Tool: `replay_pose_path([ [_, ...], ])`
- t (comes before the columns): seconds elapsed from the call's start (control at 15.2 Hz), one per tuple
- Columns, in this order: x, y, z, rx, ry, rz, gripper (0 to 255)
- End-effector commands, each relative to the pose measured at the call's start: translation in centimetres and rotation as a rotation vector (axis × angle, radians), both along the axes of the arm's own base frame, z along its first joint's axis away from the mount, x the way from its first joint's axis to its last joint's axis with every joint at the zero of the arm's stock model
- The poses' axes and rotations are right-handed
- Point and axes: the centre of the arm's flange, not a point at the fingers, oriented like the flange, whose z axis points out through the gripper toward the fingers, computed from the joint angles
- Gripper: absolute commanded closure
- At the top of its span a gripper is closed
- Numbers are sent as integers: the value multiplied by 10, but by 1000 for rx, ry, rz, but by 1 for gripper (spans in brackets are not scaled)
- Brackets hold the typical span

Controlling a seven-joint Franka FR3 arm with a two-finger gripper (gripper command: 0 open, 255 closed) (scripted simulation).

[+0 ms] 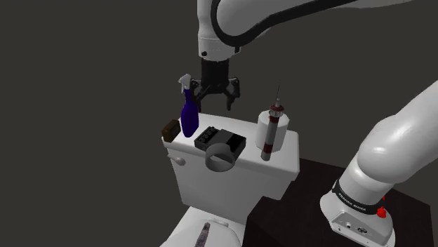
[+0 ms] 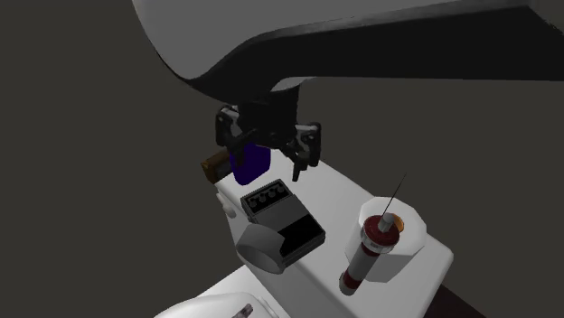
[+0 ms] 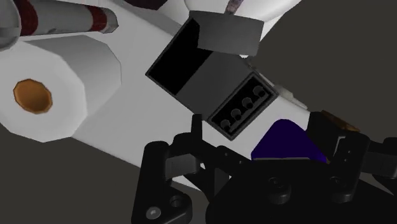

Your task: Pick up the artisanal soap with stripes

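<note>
The gripper [image 1: 215, 97] hangs above the back edge of the toilet tank lid [image 1: 284, 151], its fingers spread with nothing between them, just behind the blue spray bottle [image 1: 189, 118]. The brown striped soap [image 1: 170, 130] sits at the lid's end on the shoulder view's left, beside the bottle and apart from the gripper. A black box [image 1: 219, 139] and a paper roll [image 1: 282, 133] stand further along.

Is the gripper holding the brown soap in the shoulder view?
No, the open gripper hangs above the tank, apart from the soap lying beside the blue bottle.
</note>
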Motion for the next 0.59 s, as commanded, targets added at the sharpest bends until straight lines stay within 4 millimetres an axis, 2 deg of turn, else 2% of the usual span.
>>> replay_pose_path([
  [0.0, 23, 16, -12, -5, 8, -73, 0],
  [0.53, 113, 59, -60, -32, 40, -337, 0],
])
